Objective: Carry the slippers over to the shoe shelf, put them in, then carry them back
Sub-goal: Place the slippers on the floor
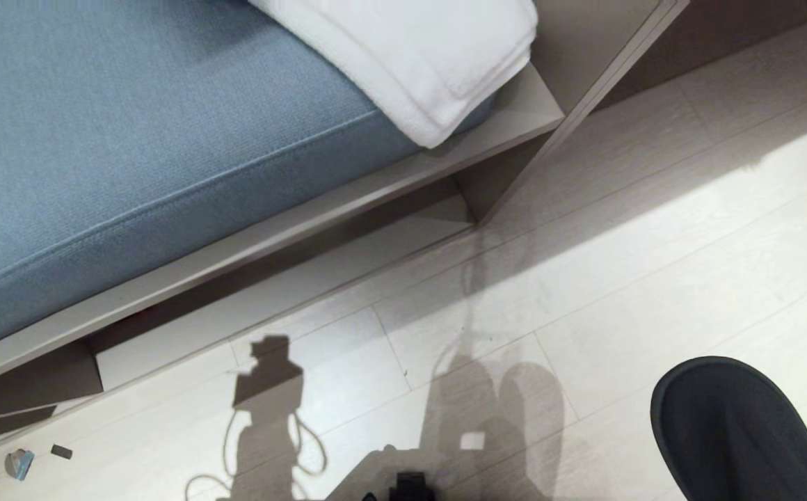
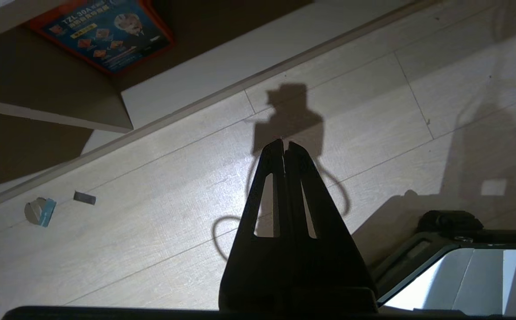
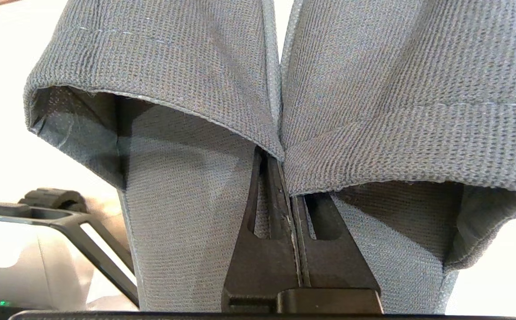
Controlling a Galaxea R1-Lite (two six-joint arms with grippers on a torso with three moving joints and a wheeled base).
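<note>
At five o'clock, right end effector (image 3: 291, 186) clenched on slippers' (image 3: 222, 89) inner edges; thin pinch, liable to slip free.

White folded towel (image 1: 417, 59) on blue cushion's (image 1: 132, 139) right end; two small scraps (image 1: 35, 459) on pale plank floor (image 1: 654, 264).

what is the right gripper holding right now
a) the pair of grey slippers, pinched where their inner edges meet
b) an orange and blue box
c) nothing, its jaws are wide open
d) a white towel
a: in the right wrist view the right gripper has its jaws shut on the touching inner edges of the slippers, which hang side by side from it.
</note>
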